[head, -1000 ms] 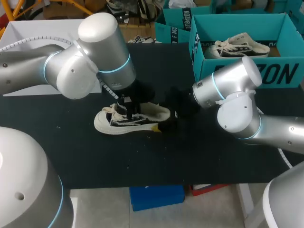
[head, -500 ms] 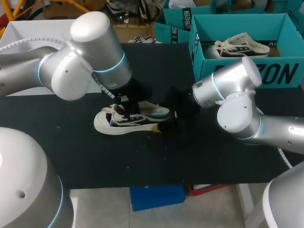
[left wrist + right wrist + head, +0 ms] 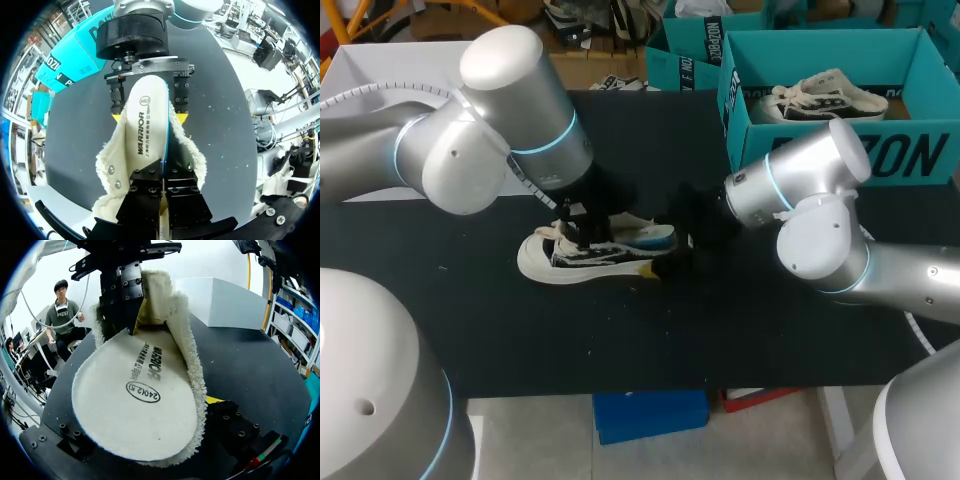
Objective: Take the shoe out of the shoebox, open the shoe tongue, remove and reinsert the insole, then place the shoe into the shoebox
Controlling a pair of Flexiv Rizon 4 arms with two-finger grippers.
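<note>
A white and black shoe (image 3: 570, 262) lies on its sole on the black table, toe to the left. My left gripper (image 3: 582, 222) stands over its opening, shut on the front end of the white insole (image 3: 145, 125). The insole's heel end is raised out of the shoe and shows its blue underside (image 3: 650, 238). My right gripper (image 3: 682, 255) holds the shoe's heel, a yellow fingertip (image 3: 116, 118) pressed against each side of the fleece collar (image 3: 192, 355). From the right wrist, the insole (image 3: 135, 405) fills the space ahead, with the left gripper (image 3: 122, 315) at its far end.
The teal shoebox (image 3: 910, 150) stands open at the back right with a second shoe (image 3: 830, 97) inside. Another teal box (image 3: 685, 60) sits behind it. Bare black table lies in front of the shoe.
My left arm has drawn slightly back to the left, and the insole's heel end has come up out of the shoe, baring its blue edge. The right arm has not moved.
</note>
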